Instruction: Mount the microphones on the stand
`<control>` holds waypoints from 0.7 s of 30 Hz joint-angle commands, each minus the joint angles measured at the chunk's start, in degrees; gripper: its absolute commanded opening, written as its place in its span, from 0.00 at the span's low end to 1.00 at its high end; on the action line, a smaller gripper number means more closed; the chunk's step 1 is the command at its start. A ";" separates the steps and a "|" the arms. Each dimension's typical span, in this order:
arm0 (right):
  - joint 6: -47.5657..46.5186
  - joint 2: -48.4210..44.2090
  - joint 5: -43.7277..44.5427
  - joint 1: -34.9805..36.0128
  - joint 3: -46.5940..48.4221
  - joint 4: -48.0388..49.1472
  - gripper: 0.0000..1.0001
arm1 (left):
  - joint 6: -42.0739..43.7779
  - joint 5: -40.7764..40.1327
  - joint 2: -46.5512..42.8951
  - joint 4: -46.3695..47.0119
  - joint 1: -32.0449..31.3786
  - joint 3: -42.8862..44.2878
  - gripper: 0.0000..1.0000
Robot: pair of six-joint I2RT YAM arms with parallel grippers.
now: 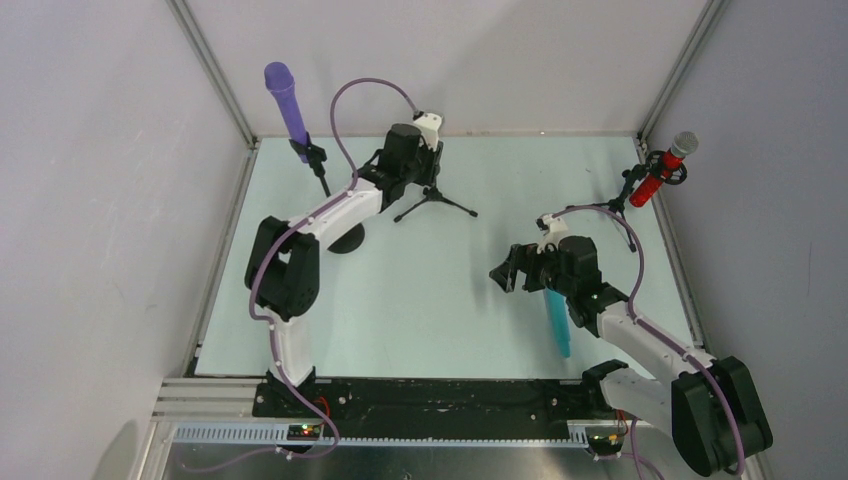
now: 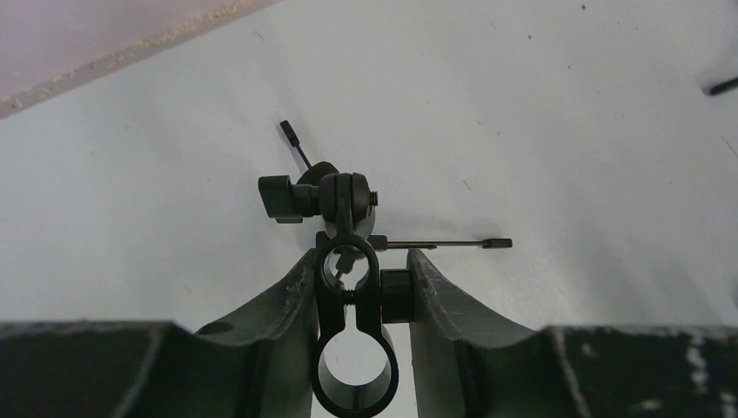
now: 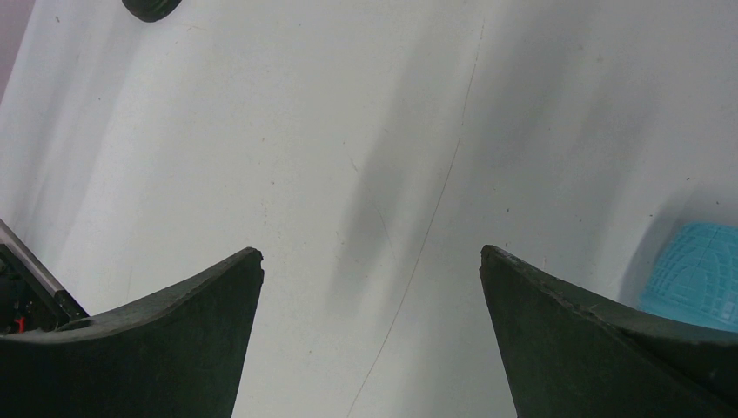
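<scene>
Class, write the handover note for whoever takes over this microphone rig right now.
Grippers: left gripper shut on the empty clip of the tripod stand; right gripper open, empty, above the table.
Done: purple microphone (back left) and red microphone (back right) are mounted.
To do: teal microphone lies on the table near the right gripper; fit it into that clip.

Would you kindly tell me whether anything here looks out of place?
The teal microphone lies flat on the table while the purple microphone and red microphone sit in stands; the left pincer grips an empty stand clip.
</scene>
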 commanded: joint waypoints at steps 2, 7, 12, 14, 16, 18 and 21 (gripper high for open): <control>1.20 -1.19 1.07 -0.35 1.86 1.52 0.99 | -1.81 0.68 -9.01 -1.88 -1.54 -2.46 0.00; 1.58 -2.14 1.51 -0.45 1.85 1.31 1.00 | -2.30 -0.74 -14.87 -2.40 -3.65 -6.33 0.00; 1.79 -2.48 2.17 -0.49 1.85 0.73 1.00 | -3.27 -3.48 -20.91 -2.70 -6.82 -11.14 0.00; 1.81 -2.49 2.34 -0.58 1.85 0.50 0.99 | -3.61 -4.85 -23.09 -2.89 -8.01 -12.99 0.00; 1.87 -2.75 2.39 -0.54 1.85 0.16 0.99 | -4.40 -6.00 -25.10 -3.29 -9.10 -14.88 0.00; 1.88 -3.16 2.59 -0.54 1.85 -0.28 0.99 | -5.19 -7.18 -27.08 -3.68 -10.22 -16.84 0.00; 1.92 -3.97 2.95 -0.54 1.86 -1.04 0.99 | -6.20 -8.94 -30.51 -4.26 -12.19 -20.28 0.00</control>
